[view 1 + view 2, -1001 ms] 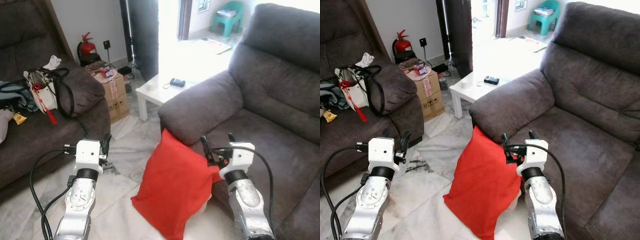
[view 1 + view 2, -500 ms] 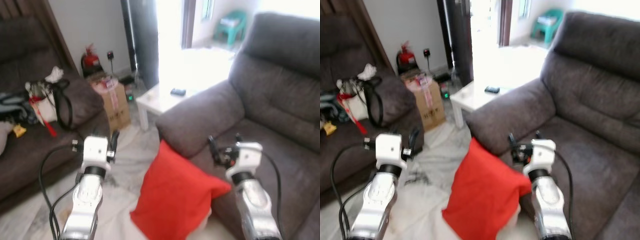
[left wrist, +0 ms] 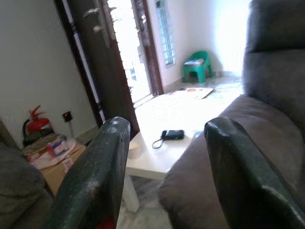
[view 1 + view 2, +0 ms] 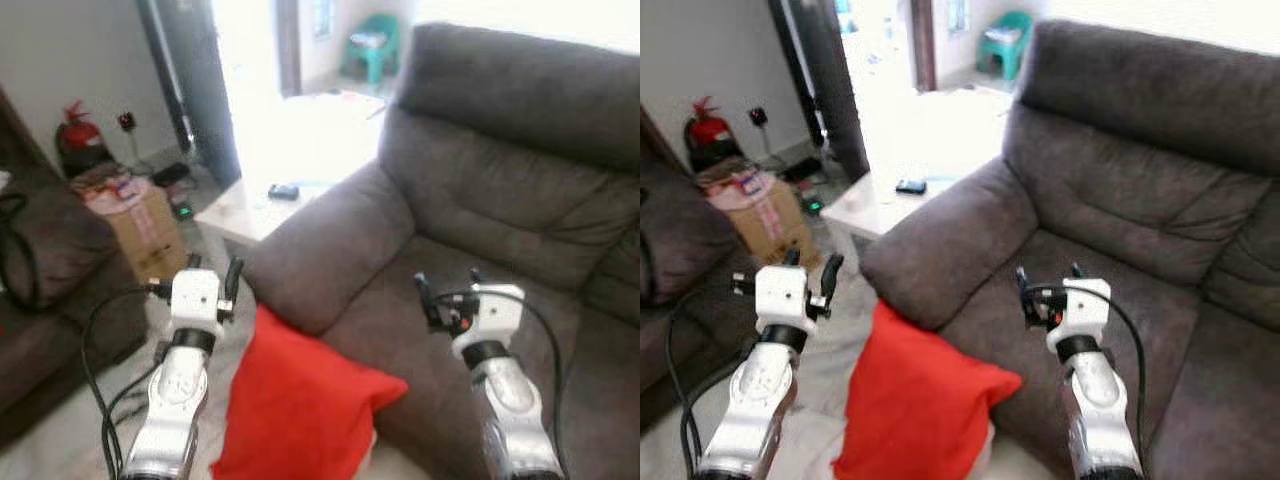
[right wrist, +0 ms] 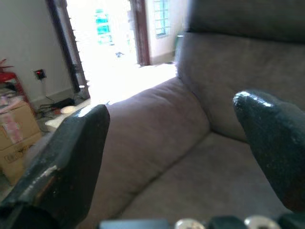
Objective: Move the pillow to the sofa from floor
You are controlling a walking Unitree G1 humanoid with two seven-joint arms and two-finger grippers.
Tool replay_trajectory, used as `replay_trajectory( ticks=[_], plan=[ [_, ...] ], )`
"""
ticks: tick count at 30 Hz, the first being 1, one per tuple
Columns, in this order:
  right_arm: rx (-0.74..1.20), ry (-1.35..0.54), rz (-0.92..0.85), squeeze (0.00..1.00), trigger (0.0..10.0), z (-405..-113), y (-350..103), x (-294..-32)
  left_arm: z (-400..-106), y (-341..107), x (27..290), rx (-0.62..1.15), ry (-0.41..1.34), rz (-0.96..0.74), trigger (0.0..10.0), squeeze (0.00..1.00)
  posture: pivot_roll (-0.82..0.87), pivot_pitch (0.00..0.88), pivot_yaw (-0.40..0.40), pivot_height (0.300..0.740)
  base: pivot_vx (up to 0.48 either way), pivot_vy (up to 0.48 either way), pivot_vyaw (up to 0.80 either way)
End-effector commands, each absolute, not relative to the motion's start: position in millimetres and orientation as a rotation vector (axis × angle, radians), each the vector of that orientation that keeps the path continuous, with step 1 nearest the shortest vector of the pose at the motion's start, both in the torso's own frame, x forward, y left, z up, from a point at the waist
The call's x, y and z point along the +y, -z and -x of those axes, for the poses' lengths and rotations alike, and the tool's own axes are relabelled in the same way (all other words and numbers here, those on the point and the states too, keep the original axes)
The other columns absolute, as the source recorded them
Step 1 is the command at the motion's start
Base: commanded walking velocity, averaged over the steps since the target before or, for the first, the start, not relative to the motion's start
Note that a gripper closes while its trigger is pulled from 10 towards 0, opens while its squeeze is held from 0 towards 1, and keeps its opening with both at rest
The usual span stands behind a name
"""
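The red pillow point(image 4: 295, 410) leans on the floor against the front of the grey sofa point(image 4: 500, 200), below its armrest point(image 4: 320, 245). My left gripper point(image 4: 212, 273) is raised to the pillow's upper left, open and holding nothing. My right gripper point(image 4: 447, 287) is open over the sofa seat point(image 4: 420, 320), to the right of the pillow and apart from it. The left wrist view looks between its black fingers point(image 3: 95, 176) at the armrest and a white table point(image 3: 157, 157). The right wrist view looks past its fingers point(image 5: 71, 152) at the sofa seat and backrest.
A low white table point(image 4: 255, 205) with a dark small object point(image 4: 284, 191) stands beyond the armrest. A cardboard box point(image 4: 140, 225) and a red fire extinguisher point(image 4: 78, 135) are at the left, next to a second dark sofa point(image 4: 40, 270). A teal stool point(image 4: 372, 45) stands to the right of the open doorway.
The camera has swung right, so the grey sofa fills more of the picture and the left sofa has slid out. Both grippers stay raised and open; the pillow still leans on the sofa front.
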State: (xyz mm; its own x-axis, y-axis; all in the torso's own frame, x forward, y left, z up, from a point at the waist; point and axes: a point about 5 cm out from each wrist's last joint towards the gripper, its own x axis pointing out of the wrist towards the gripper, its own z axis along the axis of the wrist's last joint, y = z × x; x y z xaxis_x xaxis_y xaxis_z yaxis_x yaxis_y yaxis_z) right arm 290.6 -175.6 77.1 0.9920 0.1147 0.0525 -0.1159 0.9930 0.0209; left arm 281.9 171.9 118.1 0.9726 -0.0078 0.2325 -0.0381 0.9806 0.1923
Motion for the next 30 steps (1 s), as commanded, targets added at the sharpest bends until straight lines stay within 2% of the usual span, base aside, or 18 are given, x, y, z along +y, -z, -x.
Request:
replay_trajectory(
  ticks=[1, 6, 26, 30],
  plan=[
    [-0.061, -0.142, -0.012, 0.00, 10.0, -293.0, -80.6, -170.2, -282.5, -119.2, 177.9, -0.229, -0.030, -0.203, 10.0, 0.00, -0.04, 0.000, 0.034, 0.740, 0.000, 0.000, 0.00],
    [-0.052, -0.153, 0.021, 0.00, 10.0, -291.5, -78.5, -172.4, -283.1, -117.0, 177.4, -0.218, -0.025, -0.203, 10.0, 0.00, -0.04, 0.000, 0.034, 0.740, 0.000, 0.000, 0.00],
    [-0.019, -0.154, 0.043, 0.00, 10.0, -290.6, -73.1, -179.2, -282.1, -111.8, 180.9, -0.190, -0.028, -0.206, 10.0, 0.00, -0.04, 0.000, 0.037, 0.740, 0.000, 0.000, 0.71],
    [-0.015, -0.143, 0.033, 0.00, 10.0, -290.3, -71.8, -180.1, -282.0, -110.4, 181.3, -0.181, -0.023, -0.207, 10.0, 0.00, -0.04, 0.000, 0.037, 0.740, 0.000, 0.000, 0.00]
  ],
)
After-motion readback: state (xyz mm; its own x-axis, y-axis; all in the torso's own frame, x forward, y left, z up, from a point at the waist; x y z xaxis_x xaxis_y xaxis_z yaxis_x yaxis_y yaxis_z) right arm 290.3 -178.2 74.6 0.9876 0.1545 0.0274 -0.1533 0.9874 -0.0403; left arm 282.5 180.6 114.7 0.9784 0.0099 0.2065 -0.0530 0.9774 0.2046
